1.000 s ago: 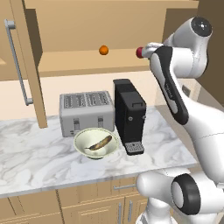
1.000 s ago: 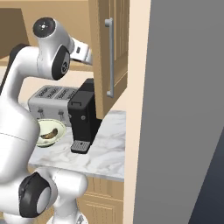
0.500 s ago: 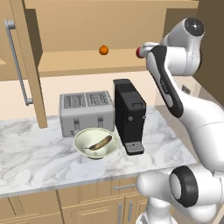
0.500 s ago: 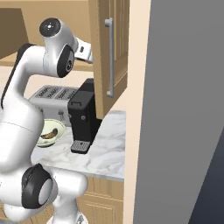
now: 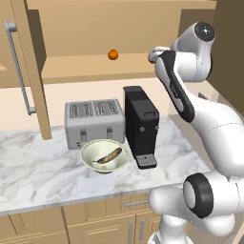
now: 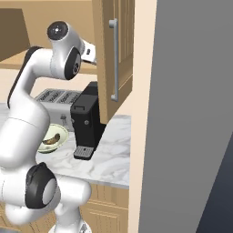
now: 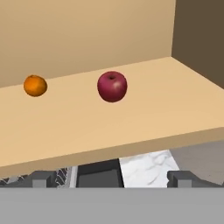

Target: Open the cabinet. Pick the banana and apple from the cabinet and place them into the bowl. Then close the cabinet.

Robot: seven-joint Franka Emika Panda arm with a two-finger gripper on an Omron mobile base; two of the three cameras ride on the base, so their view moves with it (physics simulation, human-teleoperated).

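**Dark-red apple on open cabinet shelf, gripper spread in front of it**

Dark-red apple [image 7: 112, 86] sits on the light-wood shelf of the cabinet [image 7: 131, 113], stem dimple up; round, so no long axis to speak of. You see an orange ball [image 7: 35, 85] well apart from it on the same shelf, toward the left of the hand view. Banana [image 5: 107, 156] lies in the bowl [image 5: 90, 151] on the marble counter [image 5: 38, 167], long axis running diagonally in the left base view, one end raised toward the rim. Bowl stands just in front of the toaster [image 5: 93, 121], beside the black coffee machine [image 5: 140, 125].

Arm pose: upper links rise, elbow high, forearm reaching level w/ the shelf edge. Gripper [image 7: 112, 179] is spread wide, nothing between the tips, apple ahead and apart from them.

Hidden/cut off: in the left base view the arm covers most of the apple, and the hand itself is hard to make out. Both cabinet doors stand open.
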